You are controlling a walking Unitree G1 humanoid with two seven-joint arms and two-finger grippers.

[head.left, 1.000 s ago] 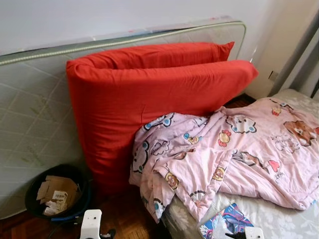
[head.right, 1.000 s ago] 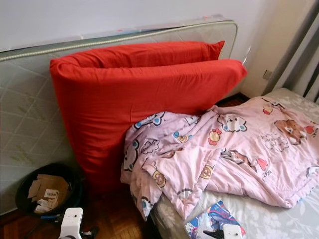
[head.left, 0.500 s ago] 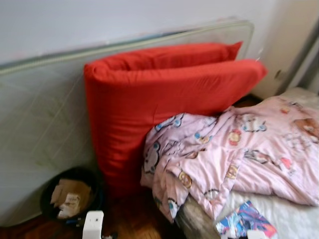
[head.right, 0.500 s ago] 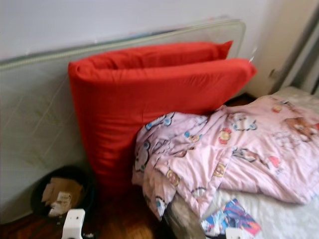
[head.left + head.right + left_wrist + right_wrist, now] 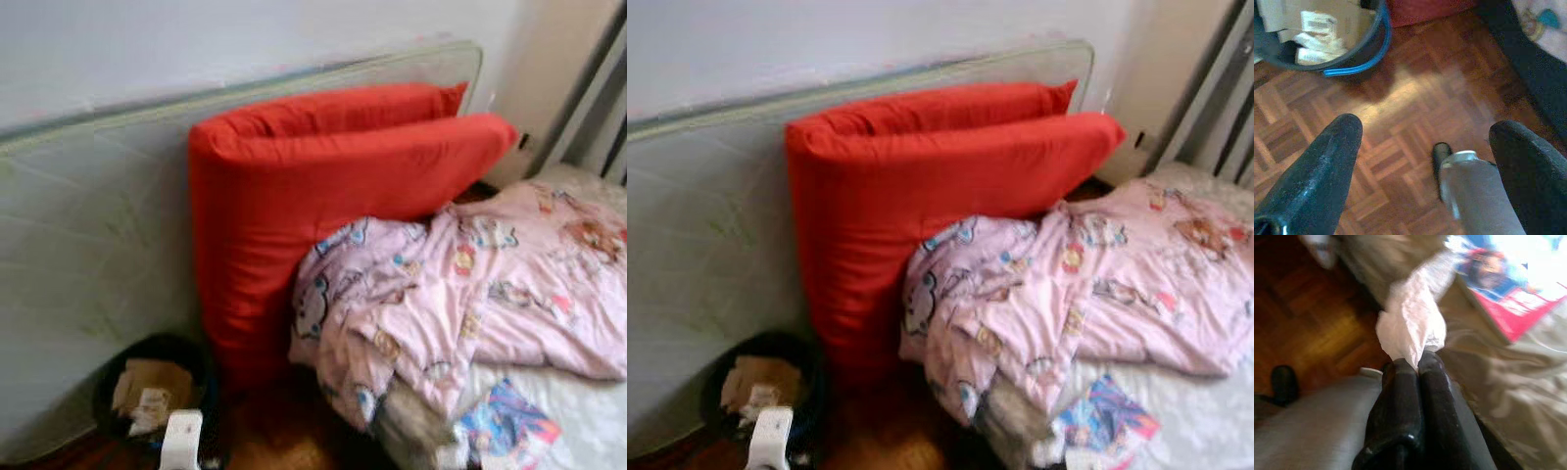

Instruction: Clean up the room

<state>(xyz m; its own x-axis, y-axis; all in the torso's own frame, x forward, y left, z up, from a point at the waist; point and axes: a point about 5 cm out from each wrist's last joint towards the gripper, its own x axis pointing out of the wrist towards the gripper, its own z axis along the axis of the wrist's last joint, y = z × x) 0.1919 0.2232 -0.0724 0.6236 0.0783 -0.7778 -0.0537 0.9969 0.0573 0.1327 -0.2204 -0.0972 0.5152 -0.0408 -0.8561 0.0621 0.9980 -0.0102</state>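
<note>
My right gripper is shut on a crumpled white tissue, held at the bed's edge beside a colourful magazine. My left gripper hangs open over the parquet floor with nothing between its fingers. Just beyond it stands a black bin with a blue handle, holding cardboard and paper scraps. From the head views the bin stands on the floor at the lower left, by the red cushion.
A large red folded cushion leans on a grey mattress propped against the wall. A pink cartoon blanket spills off the bed on the right. Curtains hang at the far right.
The head camera has swung, so the whole scene has slid to the right and is blurred. The cushion, blanket and bin have kept their places.
</note>
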